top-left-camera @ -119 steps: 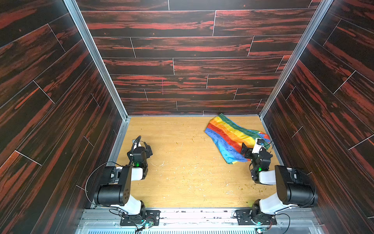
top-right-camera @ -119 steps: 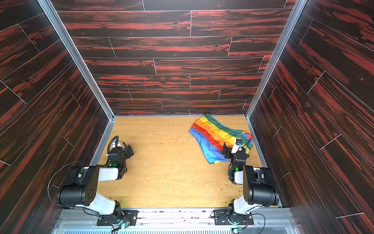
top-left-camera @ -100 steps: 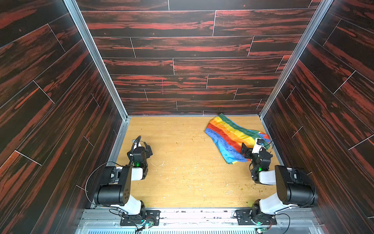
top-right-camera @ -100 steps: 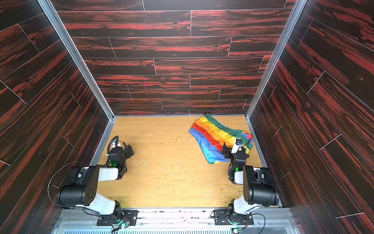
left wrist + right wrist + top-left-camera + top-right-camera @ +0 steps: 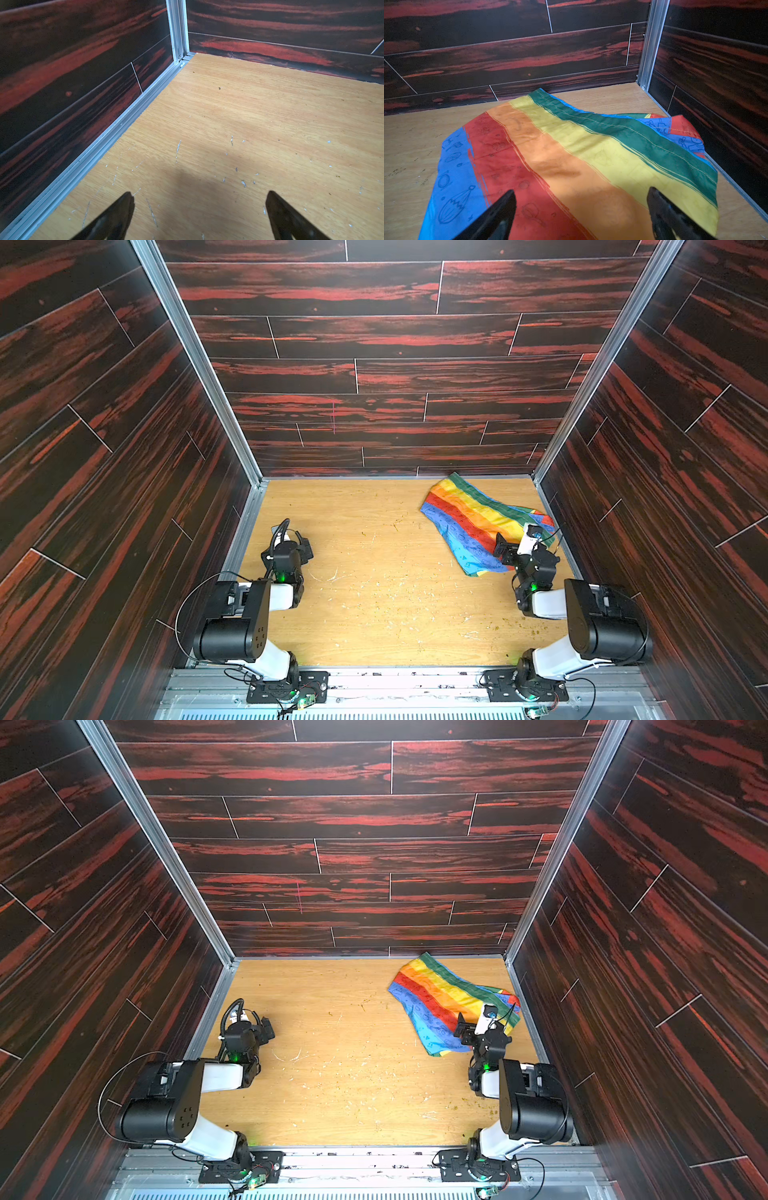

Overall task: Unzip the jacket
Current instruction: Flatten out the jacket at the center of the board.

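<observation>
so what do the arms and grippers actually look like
The left arm and right arm have bulky black joint housings and white link shells, a green light by the wrist, and looping black cables. The left gripper and right gripper have black tapered fingers.

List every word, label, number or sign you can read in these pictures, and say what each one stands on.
No text can be read in any view.
The jacket: its blue stripe bears line drawings, among them a ringed planet, but no letters or numbers.
The small circuit boards at the arm bases, seen in both top views: any print on them is too small to read.
</observation>
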Robot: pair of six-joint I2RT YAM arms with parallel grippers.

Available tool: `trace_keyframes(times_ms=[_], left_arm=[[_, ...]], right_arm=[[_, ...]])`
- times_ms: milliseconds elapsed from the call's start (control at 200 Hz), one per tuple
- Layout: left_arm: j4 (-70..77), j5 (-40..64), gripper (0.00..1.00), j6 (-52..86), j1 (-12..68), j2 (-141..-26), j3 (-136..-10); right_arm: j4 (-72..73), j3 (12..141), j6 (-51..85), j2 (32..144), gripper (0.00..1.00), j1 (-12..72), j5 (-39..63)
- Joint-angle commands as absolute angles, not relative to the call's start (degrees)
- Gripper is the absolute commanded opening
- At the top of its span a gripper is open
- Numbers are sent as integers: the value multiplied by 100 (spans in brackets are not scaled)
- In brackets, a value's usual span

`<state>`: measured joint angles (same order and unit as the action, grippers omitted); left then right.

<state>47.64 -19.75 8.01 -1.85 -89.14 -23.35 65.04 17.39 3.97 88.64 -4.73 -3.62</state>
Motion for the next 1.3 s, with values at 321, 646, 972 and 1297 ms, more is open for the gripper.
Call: trace_keyframes(times_ms=[321, 646, 972, 1297], left_arm=[[2758, -1873, 100, 567, 167, -6829, -2843], [60, -4000, 100, 2913, 180, -6275, -4360], [-1694, -2556, 100, 2955, 731, -7202, -6082], [-1932, -1669, 100, 2453, 2670, -8563, -7294]], right_arm=[[5122, 1782, 676, 7273, 99, -404, -938], [686, 3850, 2952, 6483, 99, -650, -1385], [-1240, 5535, 3642, 8094, 91, -1213, -1005], [-1518, 6420, 3633, 9629, 88, -2157, 128]])
